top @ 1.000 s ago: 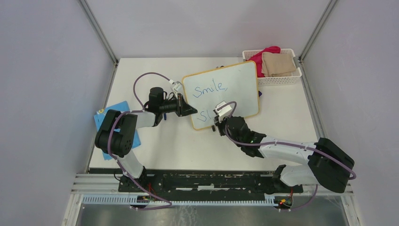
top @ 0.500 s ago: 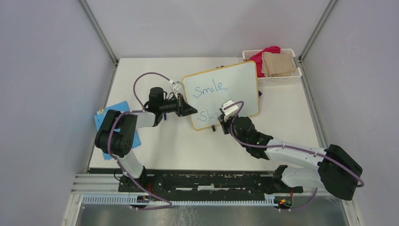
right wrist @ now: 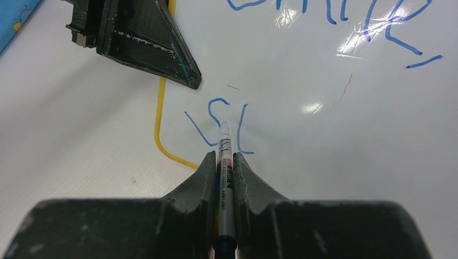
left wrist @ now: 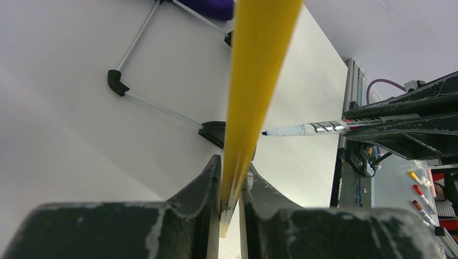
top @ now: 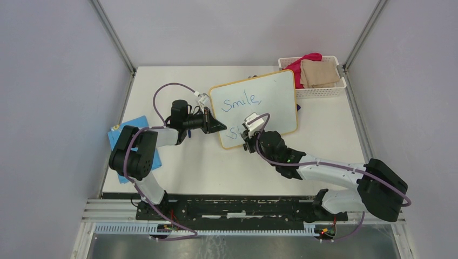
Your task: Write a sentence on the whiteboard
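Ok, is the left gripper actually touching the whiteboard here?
Touching. The left wrist view shows the whiteboard edge-on, its yellow frame pinched between the two fingers of the left gripper.

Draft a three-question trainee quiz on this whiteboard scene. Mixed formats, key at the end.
1. True or false: the left gripper is clamped on the yellow edge of the whiteboard.
2. What does the right gripper hold? A) a cloth B) a marker C) an eraser
3. Fill in: the top line of the sentence reads ____.
Key: 1 true. 2 B, the marker, its tip by the unfinished second line. 3 Smile.
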Robot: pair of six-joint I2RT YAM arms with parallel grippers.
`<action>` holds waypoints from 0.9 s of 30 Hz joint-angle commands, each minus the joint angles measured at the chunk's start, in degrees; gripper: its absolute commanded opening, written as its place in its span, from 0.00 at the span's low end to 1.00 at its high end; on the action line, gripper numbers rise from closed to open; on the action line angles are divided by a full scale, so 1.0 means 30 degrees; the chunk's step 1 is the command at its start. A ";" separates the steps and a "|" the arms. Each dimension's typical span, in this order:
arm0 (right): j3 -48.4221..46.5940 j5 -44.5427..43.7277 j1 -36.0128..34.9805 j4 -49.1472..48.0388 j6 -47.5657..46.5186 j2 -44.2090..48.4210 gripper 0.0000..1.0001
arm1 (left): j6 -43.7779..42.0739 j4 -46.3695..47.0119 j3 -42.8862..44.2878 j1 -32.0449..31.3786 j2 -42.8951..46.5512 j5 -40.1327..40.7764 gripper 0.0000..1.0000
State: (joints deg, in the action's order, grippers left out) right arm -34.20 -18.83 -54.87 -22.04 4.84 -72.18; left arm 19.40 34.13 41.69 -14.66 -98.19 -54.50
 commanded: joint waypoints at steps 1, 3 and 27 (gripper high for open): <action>-0.1066 -0.0284 -0.0049 -0.0904 -0.0006 -0.0532 0.00 | -0.1061 -0.1403 0.0254 -0.0044 0.0079 0.1700 0.02; -0.1168 -0.0555 -0.0054 -0.0867 -0.0002 -0.0816 0.00 | -0.1073 -0.1394 0.0281 -0.0044 0.0065 0.1685 0.02; -0.0184 -0.1934 0.0757 0.0078 0.0147 0.0067 0.00 | -0.1082 -0.1416 0.0253 -0.0066 0.0123 0.1717 0.02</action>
State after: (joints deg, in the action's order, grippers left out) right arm -35.44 -22.63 -53.52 -21.08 5.15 -74.54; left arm 19.33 33.76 41.85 -14.66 -98.19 -54.48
